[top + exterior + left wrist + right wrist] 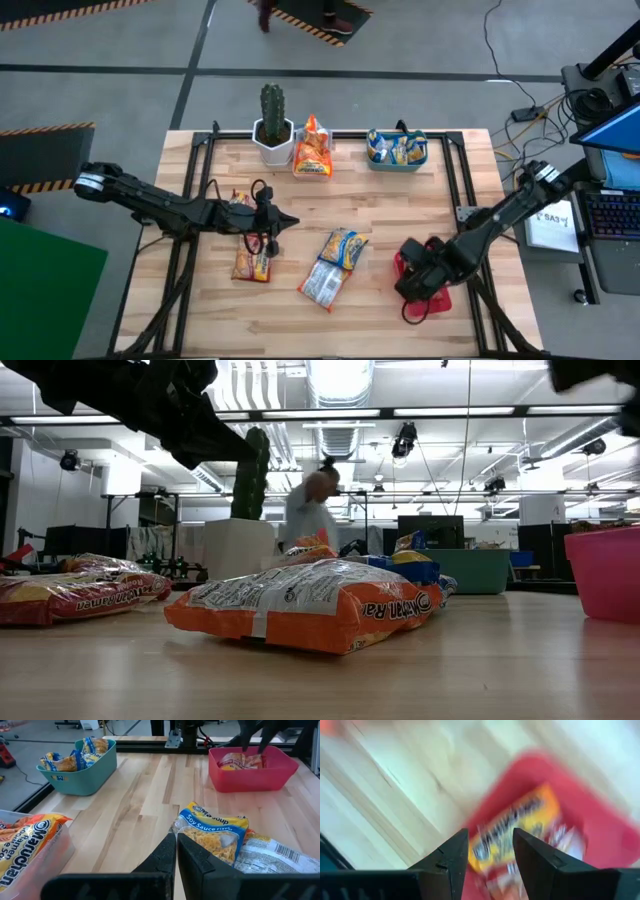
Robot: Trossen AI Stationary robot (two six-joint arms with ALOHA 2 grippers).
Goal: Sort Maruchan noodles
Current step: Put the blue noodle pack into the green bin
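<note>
Ramen packets lie flat on the wooden table: a blue-and-yellow one (pixel 343 247) (pixel 215 827), a silvery one with orange ends (pixel 322 282) (pixel 310 605), and red-orange ones (pixel 250 262) (pixel 238 200) under my left arm. More sit in the teal bin (pixel 397 150), the clear bin (pixel 312 150) and the red bin (pixel 432 292). My left gripper (pixel 288 222) (pixel 176 845) is shut and empty, left of the blue-and-yellow packet. My right gripper (pixel 408 264) (pixel 490 845) is open over the red bin, above an orange packet (pixel 520 830) lying in it.
A cactus in a white pot (pixel 272 125) stands at the far edge beside the clear bin. The teal bin (pixel 80 765) and red bin (pixel 250 767) flank bare wood in the middle. A person (pixel 315 510) stands beyond the table. Cables and a keyboard lie off its right side.
</note>
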